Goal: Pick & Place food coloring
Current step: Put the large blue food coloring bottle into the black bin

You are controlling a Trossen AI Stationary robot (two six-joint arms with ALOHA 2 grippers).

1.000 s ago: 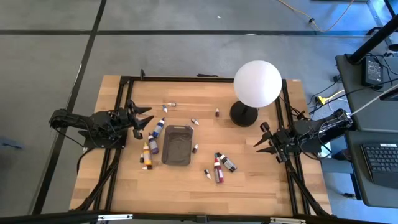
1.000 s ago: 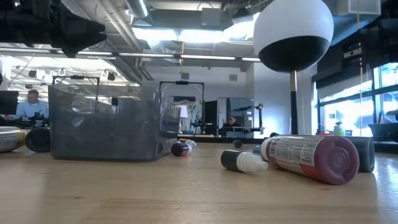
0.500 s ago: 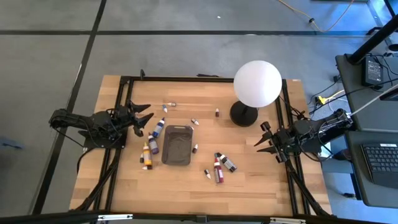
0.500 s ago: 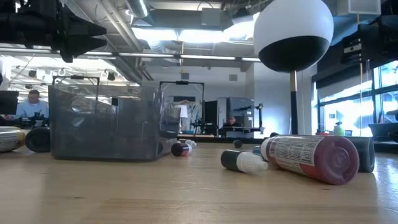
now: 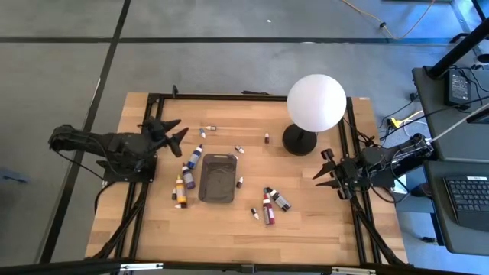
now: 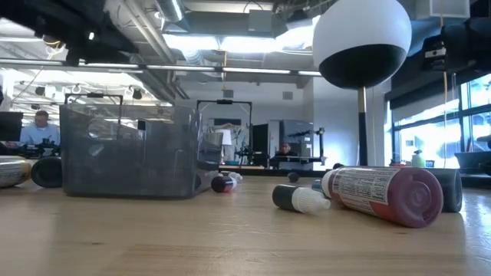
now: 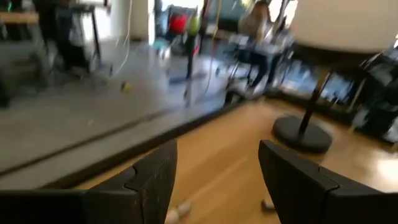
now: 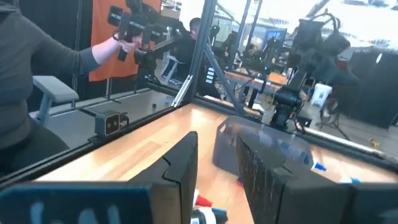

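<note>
Several food coloring bottles lie on their sides on the wooden table around a dark grey tray. A purple one and a yellow one lie left of the tray, and a red one lies to its right. Tiny ones are scattered toward the far side. My left gripper is open in the air over the table's left edge, pointing toward the right, with nothing between its fingers. My right gripper waits open at the right edge, empty.
A big white globe lamp stands on a black base at the far right, close to my right gripper. Black frame rails run along both sides of the table. People show in the room beyond the table.
My left gripper has drawn toward the table's far left, tipping up from slanting down to nearly level. It is still in the top of the low view. No bottle has moved.
</note>
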